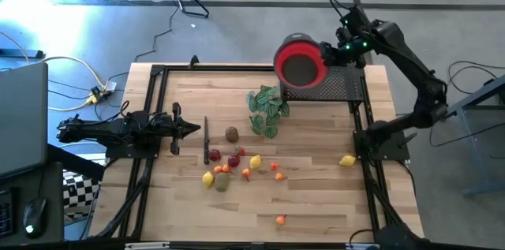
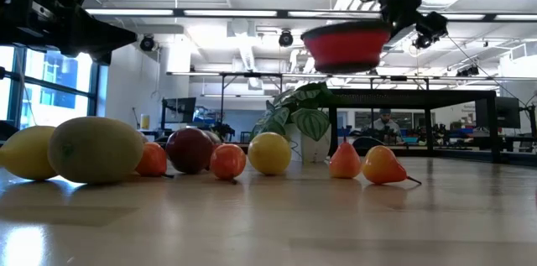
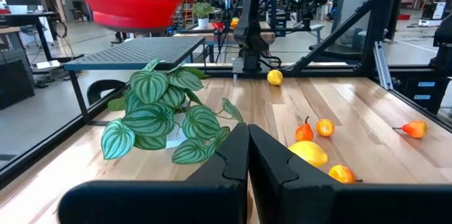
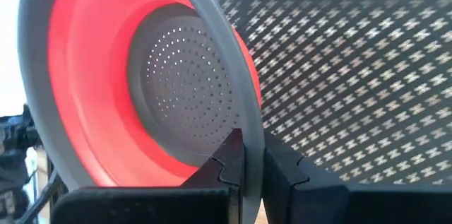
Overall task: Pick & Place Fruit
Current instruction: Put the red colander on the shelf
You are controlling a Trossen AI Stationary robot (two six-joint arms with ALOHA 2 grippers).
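Note:
The red bowl with a grey rim (image 1: pixel 300 62) hangs in the air over the black perforated shelf at the table's far right, and my right gripper (image 1: pixel 327 54) is shut on it. The low view shows the bowl (image 2: pixel 346 46) high above the table. The fruit lies on the wood in a cluster (image 1: pixel 235 163). A brown-green piece (image 1: pixel 231 133), a lemon (image 1: pixel 347 160) and an orange piece (image 1: pixel 280 219) lie apart from it. My left gripper (image 1: pixel 196 129) is shut and hovers at the table's left, touching nothing. My right gripper pinches the bowl's grey rim (image 4: pixel 248 133) on the side facing the table's right edge, with one finger (image 4: pixel 222 164) inside the bowl and the other outside. It comes in steeply down from the right. The bowl is lifted clear, with its opening facing up.
A green leafy plant sprig (image 1: pixel 267 109) lies between the shelf and the fruit. The perforated shelf (image 1: pixel 339 86) sits at the far right corner. Black frame rails (image 1: pixel 158 108) run along the table's left, far and right sides. Bare wood stretches along the near edge.

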